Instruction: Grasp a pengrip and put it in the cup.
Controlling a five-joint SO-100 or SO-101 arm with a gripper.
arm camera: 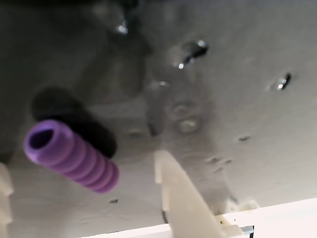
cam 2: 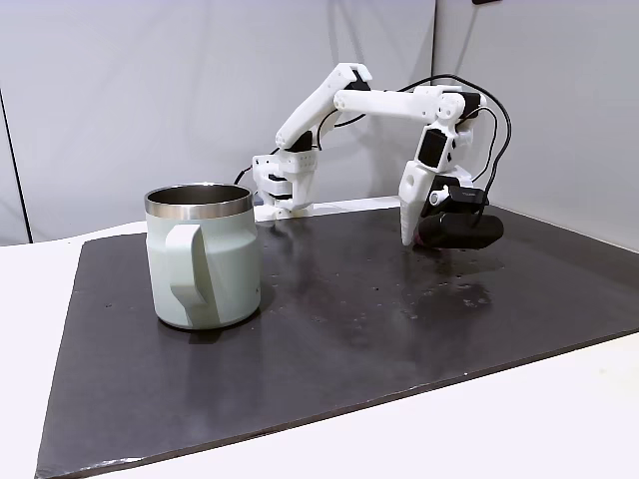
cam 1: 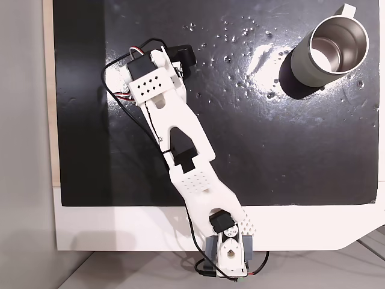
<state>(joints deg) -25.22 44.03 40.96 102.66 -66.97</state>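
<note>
The purple ridged pengrip lies on the dark mat in the wrist view. It rests between my gripper fingers, nearer the left one, and touches neither. One white finger rises at lower centre; the other shows at the left edge. The gripper is open. In both fixed views the gripper is tipped down with its tips at the mat, and the pengrip is hidden under it. The grey-green steel cup stands upright far from the gripper, handle outward.
A black mat covers most of the white table. Small shiny dents dot the mat near the gripper and the cup. The arm's base sits at the table's near edge. Open mat lies between gripper and cup.
</note>
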